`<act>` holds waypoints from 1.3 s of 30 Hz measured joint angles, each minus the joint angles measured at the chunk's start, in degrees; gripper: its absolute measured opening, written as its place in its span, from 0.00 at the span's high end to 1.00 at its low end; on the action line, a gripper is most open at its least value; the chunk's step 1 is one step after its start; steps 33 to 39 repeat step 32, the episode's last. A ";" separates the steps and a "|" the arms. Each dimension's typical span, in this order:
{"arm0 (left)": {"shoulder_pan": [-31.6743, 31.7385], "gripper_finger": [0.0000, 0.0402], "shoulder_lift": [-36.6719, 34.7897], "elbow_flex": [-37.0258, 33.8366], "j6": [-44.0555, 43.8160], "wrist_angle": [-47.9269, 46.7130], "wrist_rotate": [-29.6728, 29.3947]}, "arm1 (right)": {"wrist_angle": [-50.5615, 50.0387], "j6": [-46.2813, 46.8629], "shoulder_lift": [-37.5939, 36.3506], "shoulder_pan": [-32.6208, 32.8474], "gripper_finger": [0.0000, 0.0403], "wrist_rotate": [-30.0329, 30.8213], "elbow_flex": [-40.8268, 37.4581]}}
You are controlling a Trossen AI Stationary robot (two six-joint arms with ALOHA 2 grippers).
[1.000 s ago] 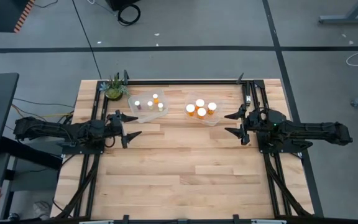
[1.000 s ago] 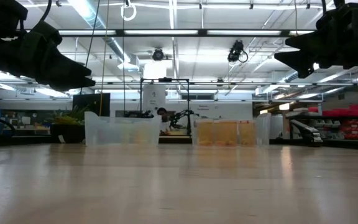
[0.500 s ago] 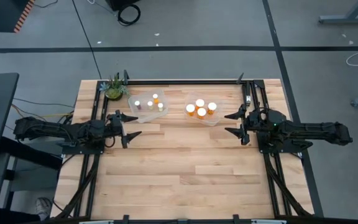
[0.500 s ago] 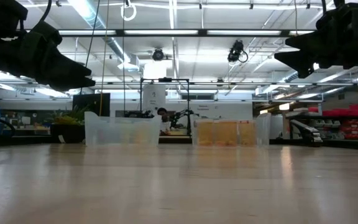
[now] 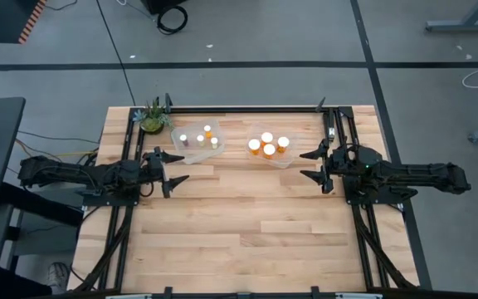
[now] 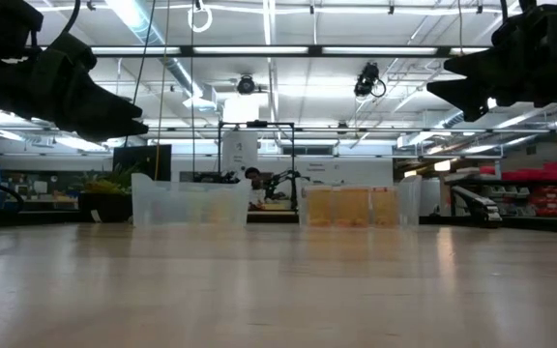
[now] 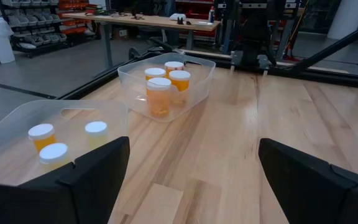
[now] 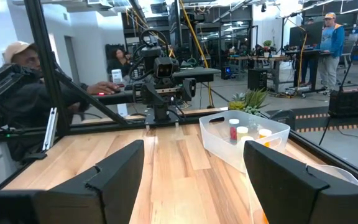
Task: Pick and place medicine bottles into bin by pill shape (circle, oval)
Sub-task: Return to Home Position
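Observation:
Two clear bins stand side by side at the table's far middle. The left bin (image 5: 199,138) holds several slim, pale white-capped bottles (image 7: 55,143). The right bin (image 5: 270,145) holds several wider orange bottles (image 7: 165,81) with white caps. All the bottles stand upright on the bin floors. My left gripper (image 5: 173,167) hangs open and empty above the table, just near of the left bin. My right gripper (image 5: 312,164) hangs open and empty to the right of the orange-bottle bin. The wrist views show both pairs of fingers wide apart: the left gripper (image 7: 194,180) and the right gripper (image 8: 194,174).
A small green potted plant (image 5: 152,116) stands at the far left corner, beside the left bin. Black frame rails (image 5: 247,109) run along the table's far edge and both sides. Bare wood (image 5: 247,224) fills the near half. People (image 8: 23,62) show beyond the table.

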 joint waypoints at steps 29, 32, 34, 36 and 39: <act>0.00 0.08 0.00 0.00 -0.02 0.02 0.00 | 0.00 -0.01 0.00 0.01 0.29 0.00 0.00; 0.01 0.08 0.00 0.00 -0.02 0.01 0.00 | 0.00 0.00 0.00 0.00 0.29 0.00 0.00; 0.01 0.08 0.00 0.00 -0.02 0.01 0.00 | 0.00 0.00 0.00 0.00 0.29 0.00 0.00; 0.01 0.08 0.00 0.00 -0.02 0.01 0.00 | 0.00 0.00 0.00 0.00 0.29 0.00 0.00; 0.01 0.08 0.00 0.00 -0.02 0.01 0.00 | 0.00 0.00 0.00 0.00 0.29 0.00 0.00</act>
